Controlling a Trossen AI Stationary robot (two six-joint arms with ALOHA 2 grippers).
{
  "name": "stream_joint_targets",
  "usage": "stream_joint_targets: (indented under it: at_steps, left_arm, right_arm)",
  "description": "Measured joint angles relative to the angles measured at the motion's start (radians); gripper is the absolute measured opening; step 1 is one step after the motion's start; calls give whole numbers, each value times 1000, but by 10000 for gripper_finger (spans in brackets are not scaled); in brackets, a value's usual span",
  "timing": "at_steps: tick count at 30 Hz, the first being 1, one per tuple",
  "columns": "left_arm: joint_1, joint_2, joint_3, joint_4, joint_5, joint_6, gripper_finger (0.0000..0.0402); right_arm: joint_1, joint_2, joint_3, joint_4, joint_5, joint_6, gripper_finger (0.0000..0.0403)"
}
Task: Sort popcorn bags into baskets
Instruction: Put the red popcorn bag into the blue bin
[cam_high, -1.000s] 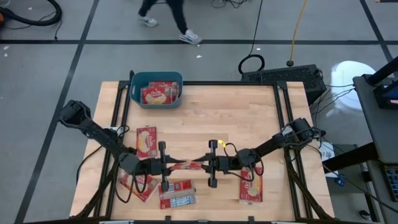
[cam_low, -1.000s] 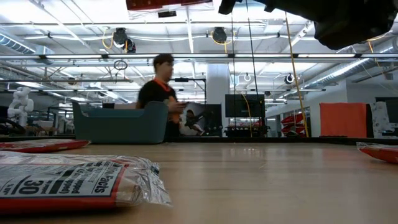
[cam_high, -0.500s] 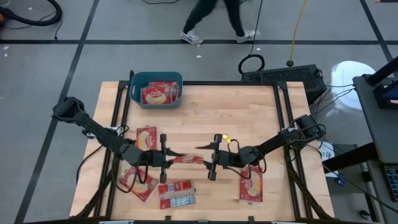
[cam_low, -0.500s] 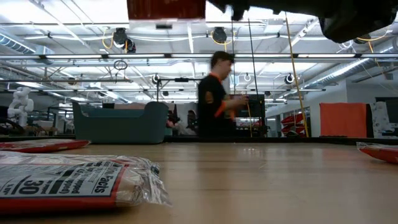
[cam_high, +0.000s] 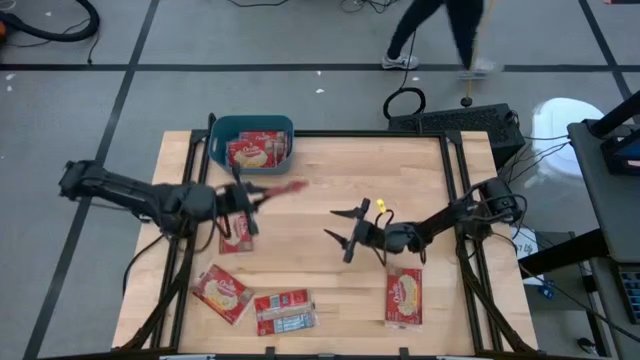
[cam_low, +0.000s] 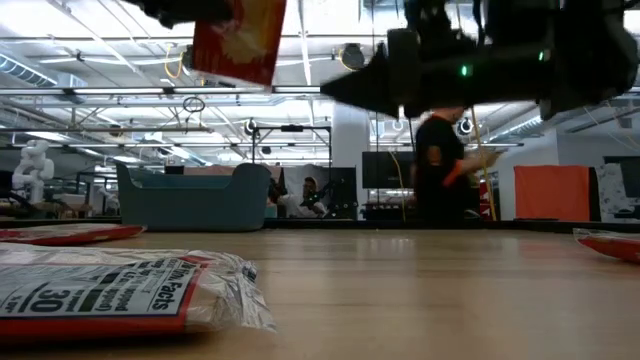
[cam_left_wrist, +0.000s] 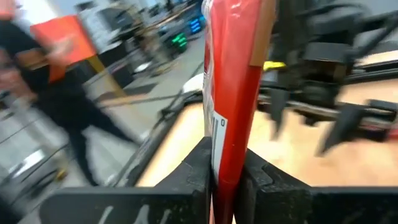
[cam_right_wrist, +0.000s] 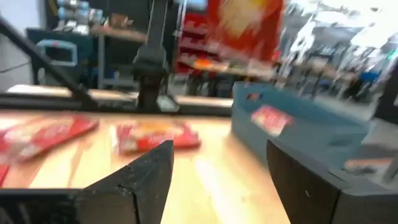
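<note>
The left gripper (cam_high: 248, 194) pinches a flat red popcorn packet (cam_high: 283, 188) edge-on between closed fingers (cam_left_wrist: 198, 171), raised above the wooden table (cam_high: 340, 170). Just beyond it sits the small teal plastic bin (cam_high: 251, 144), packets already inside. Another red packet (cam_high: 235, 230) lies beneath the gripper. The right gripper (cam_high: 343, 232), spread wide and empty, hovers mid-table, well apart, with a packet (cam_high: 404, 297) nearby. A person (cam_low: 440, 165) walks behind the table.

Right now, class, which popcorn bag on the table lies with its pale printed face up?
The popcorn bag at the table's near edge, left of centre; the other bags show yellow-cream pictures.
</note>
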Motion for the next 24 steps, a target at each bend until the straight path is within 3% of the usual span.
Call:
stream_joint_targets:
  at_steps: [5,9,14,24]
  left_arm:
    - [174,-73,0,-113,11,-49,25]
    - [329,-73,30,-248,67,-114,31]
    - [511,-5,126,-443,219,-128,33]
    - [766,203,349,-744,316,-38,34]
  right_arm:
    - [-74,0,-42,-71,-172,94,231]
    - [-125,0,-47,-118,-233,83,218]
    - [-185,0,-47,-108,-308,9,209]
    - [-293,0,-47,-96,-449,-59,208]
